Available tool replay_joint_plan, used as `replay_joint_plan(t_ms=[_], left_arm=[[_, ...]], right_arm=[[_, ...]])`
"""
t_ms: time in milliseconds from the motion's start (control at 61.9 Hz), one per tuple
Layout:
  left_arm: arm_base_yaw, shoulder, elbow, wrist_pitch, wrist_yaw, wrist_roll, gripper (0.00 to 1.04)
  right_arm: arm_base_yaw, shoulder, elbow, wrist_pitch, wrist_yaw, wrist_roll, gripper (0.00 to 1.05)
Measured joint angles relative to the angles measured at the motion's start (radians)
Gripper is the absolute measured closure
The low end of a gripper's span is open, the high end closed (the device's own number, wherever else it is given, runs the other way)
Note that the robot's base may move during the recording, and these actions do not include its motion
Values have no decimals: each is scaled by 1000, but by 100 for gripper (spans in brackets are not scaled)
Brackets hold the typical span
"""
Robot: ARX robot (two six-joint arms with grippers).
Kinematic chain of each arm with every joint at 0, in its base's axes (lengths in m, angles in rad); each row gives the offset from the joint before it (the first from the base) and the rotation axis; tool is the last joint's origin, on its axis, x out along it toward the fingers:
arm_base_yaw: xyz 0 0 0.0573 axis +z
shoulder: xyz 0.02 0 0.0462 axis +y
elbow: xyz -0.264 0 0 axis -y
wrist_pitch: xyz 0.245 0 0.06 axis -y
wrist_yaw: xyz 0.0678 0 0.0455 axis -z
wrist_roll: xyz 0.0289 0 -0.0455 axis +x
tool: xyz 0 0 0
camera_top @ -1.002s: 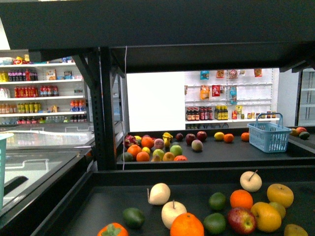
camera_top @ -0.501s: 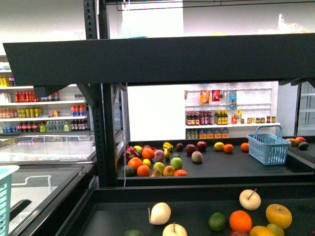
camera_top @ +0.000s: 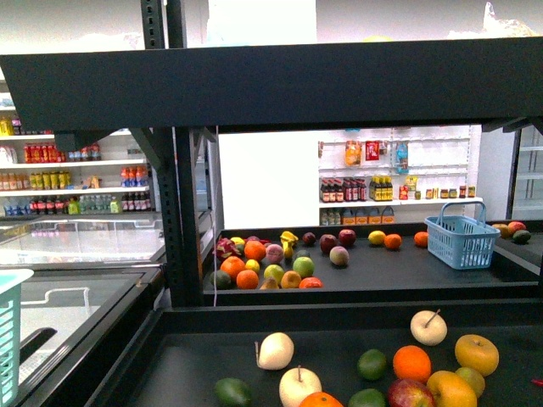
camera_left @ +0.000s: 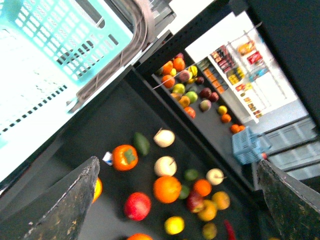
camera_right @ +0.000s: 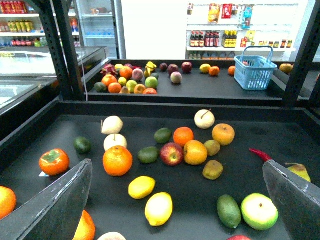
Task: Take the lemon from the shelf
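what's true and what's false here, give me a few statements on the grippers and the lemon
1. The right gripper is open and holds nothing. True.
2. The lemon sits inside a basket. False: it lies loose on the shelf deck; the blue basket stands on a farther deck.
3. The left gripper is shut on a fruit. False: it is open and empty.
4. A red chili lies on the same deck as the lemon. True.
5. The front view shows both arms. False: neither arm is in view there.
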Motion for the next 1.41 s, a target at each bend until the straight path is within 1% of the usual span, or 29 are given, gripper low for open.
replay_joint_plan(t_ms=[97,194,356,453,566,695,921,1132,1406], left_arm=[[62,160,175,-7,61,-163,8],[106,291,291,-46,73,-269,8],[162,496,429,-100,98,-317,8],[177,594,492,-92,106,-325,8],[177,696,559,-38,126,-335,8],[170,789,621,-6,127,-348,8],[142,920,692,87,127,-423,8],[108,1009,789,109,113,-474,8],[90,1101,851,84,65,-480,8]], right_arm=[[0,0,0,0,0,0,2],[0,0,0,0,0,0,2],[0,0,0,0,0,0,2],[0,0,0,0,0,0,2],[0,0,0,0,0,0,2],[0,0,0,0,0,0,2],[0,0,0,0,0,0,2],[0,0,0,0,0,0,2],[0,0,0,0,0,0,2]])
